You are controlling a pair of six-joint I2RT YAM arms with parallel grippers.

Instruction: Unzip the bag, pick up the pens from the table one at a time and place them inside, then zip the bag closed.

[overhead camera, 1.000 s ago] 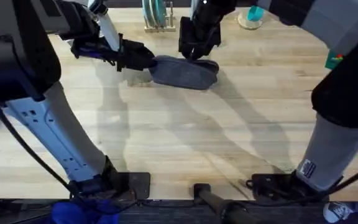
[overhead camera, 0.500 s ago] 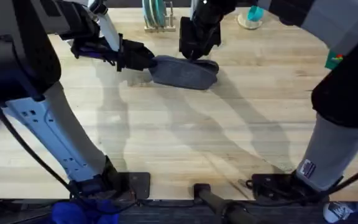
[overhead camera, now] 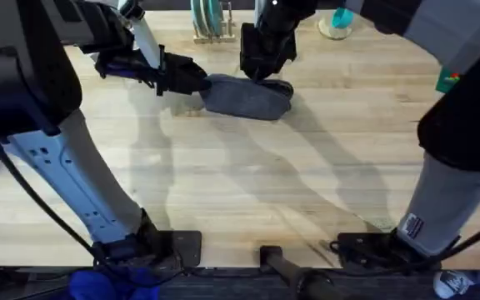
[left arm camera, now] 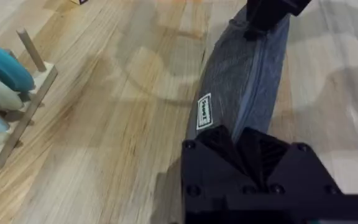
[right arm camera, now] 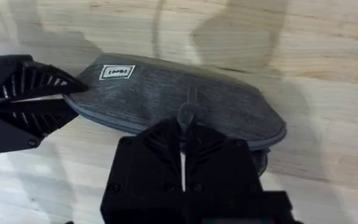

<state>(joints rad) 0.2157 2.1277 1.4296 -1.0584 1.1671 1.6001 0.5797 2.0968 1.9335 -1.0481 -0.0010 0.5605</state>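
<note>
- Bag [overhead camera: 247, 97] held near the far edge of the table [overhead camera: 248, 200], about mid-width, long axis running left to right, up off the wood.
- Left gripper [overhead camera: 192, 77] clamped on the bag's left end; in the left wrist view, black fingers [left arm camera: 229, 146] pinched narrow over the fabric just beside the small white label [left arm camera: 204, 112].
- Right gripper [overhead camera: 262, 70] down on the top of the bag toward its right end; in the right wrist view, fingers nearly closed with only a thin slit between, the zipper pull [right arm camera: 186, 116] standing right at the tips. Cannot tell for certain whether the pull is truly pinched.
- Likely step: working the zipper along the bag.
- Risk: pull slipping free of so slight a pinch once dragged, leaving the zipper where it stands.
- Risk: left hold sliding off the soft fabric under the tug, letting the whole bag be dragged along instead of the zipper running.
- Risk: fabric bunching under the slider and jamming it.
- Rack with blue discs [overhead camera: 208, 18] near the far edge, close enough to be knocked by a wide swing.
</note>
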